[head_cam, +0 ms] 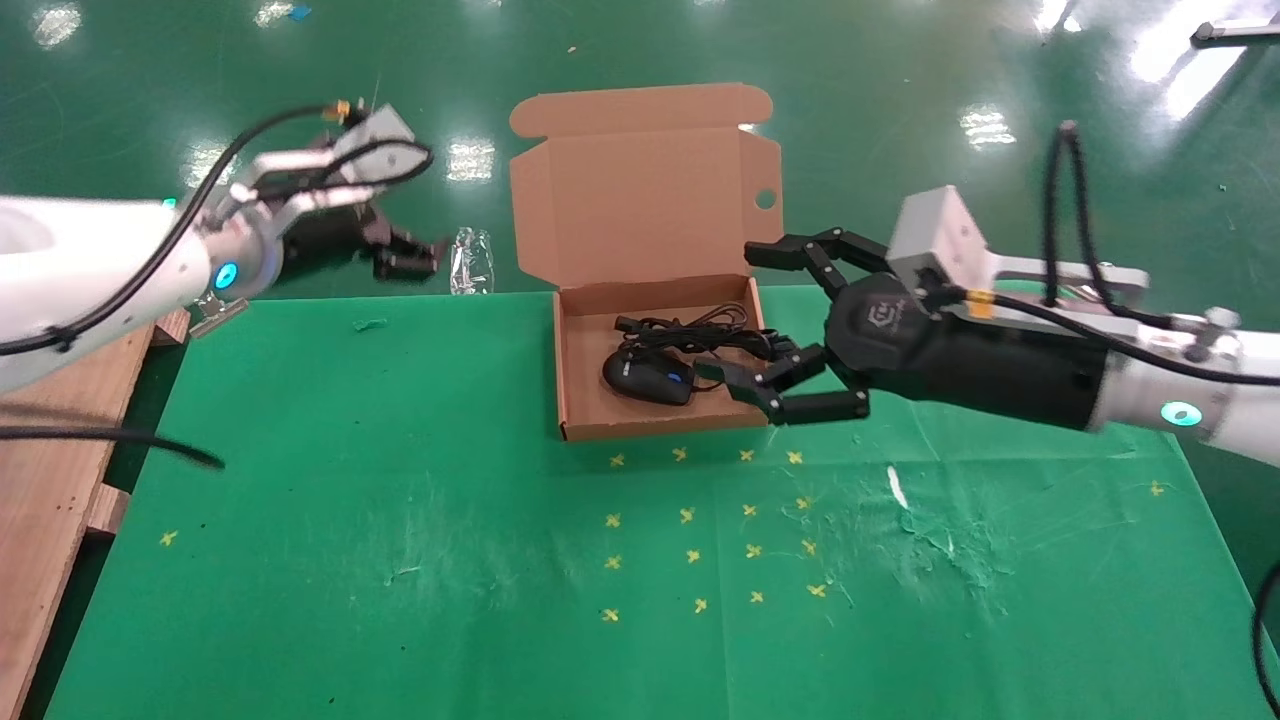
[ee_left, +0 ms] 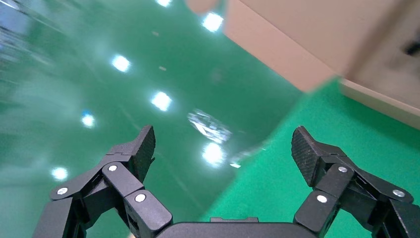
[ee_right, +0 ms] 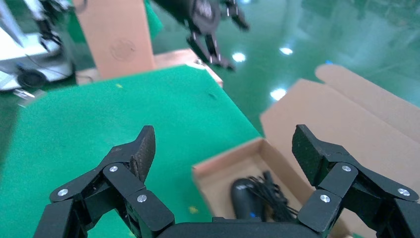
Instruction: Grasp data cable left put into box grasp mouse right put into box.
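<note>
The brown cardboard box [head_cam: 580, 432] stands open mid-table with its lid [head_cam: 640, 200] upright. The black mouse [head_cam: 648, 378] lies inside it. A tangle of black cable [head_cam: 700, 335] with a plug end lies just behind the mouse; I cannot separate the data cable from the mouse's cord. My right gripper [head_cam: 742, 318] is open and empty, hovering at the box's right wall. Its wrist view looks between the jaws [ee_right: 224, 134] down at the mouse [ee_right: 246, 198] and the cable [ee_right: 273, 196]. My left gripper [head_cam: 408, 250] is open and empty, raised off the table's far left corner; its wrist view [ee_left: 223, 136] shows nothing held.
A crumpled clear plastic wrap [head_cam: 472, 260] lies past the table's far edge, left of the box. A wooden pallet [head_cam: 60, 480] borders the table's left side. Yellow cross marks [head_cam: 690, 515] and a white scrap [head_cam: 897, 487] dot the green cloth in front of the box.
</note>
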`<state>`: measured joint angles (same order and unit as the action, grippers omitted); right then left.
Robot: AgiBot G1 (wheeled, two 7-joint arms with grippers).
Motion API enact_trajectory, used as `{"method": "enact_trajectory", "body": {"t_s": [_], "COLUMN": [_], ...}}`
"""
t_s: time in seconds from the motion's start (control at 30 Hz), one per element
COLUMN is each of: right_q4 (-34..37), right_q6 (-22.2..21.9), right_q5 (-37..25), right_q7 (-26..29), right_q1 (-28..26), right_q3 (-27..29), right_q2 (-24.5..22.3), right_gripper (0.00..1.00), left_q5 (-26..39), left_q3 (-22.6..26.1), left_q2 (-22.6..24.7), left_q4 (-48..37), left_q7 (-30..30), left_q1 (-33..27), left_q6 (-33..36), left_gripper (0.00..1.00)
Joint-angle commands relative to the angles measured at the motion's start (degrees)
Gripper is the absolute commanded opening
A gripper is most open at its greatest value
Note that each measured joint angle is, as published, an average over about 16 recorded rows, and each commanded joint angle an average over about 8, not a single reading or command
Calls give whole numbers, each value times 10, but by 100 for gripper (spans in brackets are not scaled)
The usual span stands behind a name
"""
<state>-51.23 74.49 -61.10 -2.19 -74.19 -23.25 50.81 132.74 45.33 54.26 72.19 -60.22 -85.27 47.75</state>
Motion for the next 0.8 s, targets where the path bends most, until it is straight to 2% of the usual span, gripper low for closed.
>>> {"method": "enact_trajectory", "body": {"t_s": [0.03, 0.6, 0.8], "right_q4": [-20, -189, -222], "right_q6": [10, 95, 112], "right_q5": [17, 163, 191], "right_q7": [11, 109, 129], "right_q1": [11, 107, 125], "right_q3": [6, 61, 72], "right_q2": [-14, -134, -157], "right_gripper": [100, 100, 100], "left_q5": [-32, -320, -421], "left_q3": [-10, -103, -136], "left_q2": [-7, -68, -89], "left_q4": [0, 5, 6], "left_q7": [17, 174, 229], "left_q1": [8, 83, 110], "left_q6": [13, 134, 176], "left_gripper": [100, 100, 100]}}
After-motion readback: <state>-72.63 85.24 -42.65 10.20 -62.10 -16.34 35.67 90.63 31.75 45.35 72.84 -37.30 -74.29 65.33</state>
